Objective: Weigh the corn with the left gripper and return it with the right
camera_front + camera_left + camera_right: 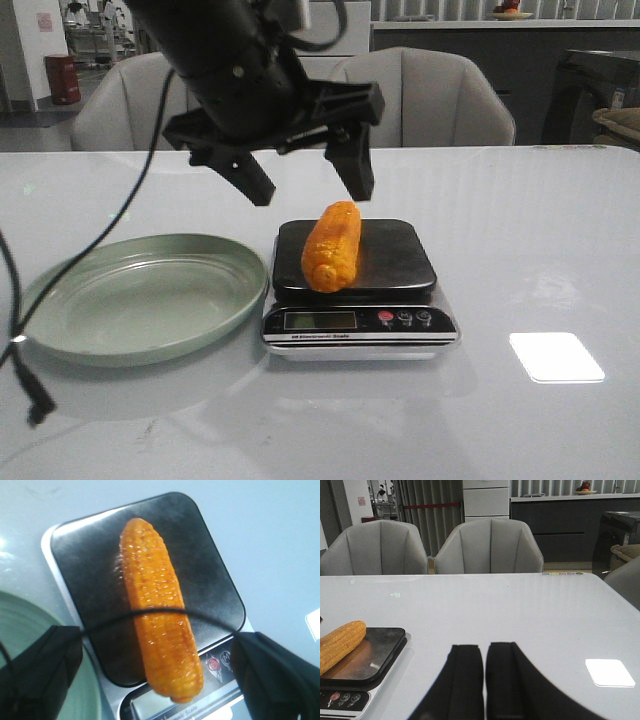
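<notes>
The orange-yellow corn point(333, 246) lies lengthwise on the black pan of the kitchen scale point(400, 262); its near end overhangs the pan toward the display. My left gripper point(312, 187) hangs open and empty just above the far end of the corn, not touching it. In the left wrist view the corn point(157, 607) lies between the two spread black fingers point(37, 665), with a thin black cable crossing over it. My right gripper point(484, 650) is partly open and empty, low over the white table to the right of the scale point(370, 660). The corn point(340, 644) shows at that view's left edge.
A green plate point(60, 330) sits empty on the table to the left of the scale, almost touching it. Black cables point(30, 330) loop over the plate's left side. A bright patch of light point(556, 357) lies on the table at the right. Grey chairs point(440, 95) stand behind the table.
</notes>
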Robot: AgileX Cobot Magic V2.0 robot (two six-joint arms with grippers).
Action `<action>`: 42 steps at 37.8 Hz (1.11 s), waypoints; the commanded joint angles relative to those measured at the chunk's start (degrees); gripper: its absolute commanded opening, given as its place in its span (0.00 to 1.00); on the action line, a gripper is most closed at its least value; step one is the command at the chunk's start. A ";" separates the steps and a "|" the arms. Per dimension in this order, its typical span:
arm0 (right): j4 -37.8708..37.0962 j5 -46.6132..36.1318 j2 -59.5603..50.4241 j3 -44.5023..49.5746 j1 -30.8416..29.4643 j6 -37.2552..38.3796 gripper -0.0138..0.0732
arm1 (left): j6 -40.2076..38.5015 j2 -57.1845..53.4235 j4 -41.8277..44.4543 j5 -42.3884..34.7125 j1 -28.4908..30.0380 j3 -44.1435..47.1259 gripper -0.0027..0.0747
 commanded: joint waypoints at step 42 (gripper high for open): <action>-0.51 -4.65 -1.11 0.42 -0.30 -0.35 0.38 | 5.01 -86.22 10.26 5.87 15.69 45.81 0.83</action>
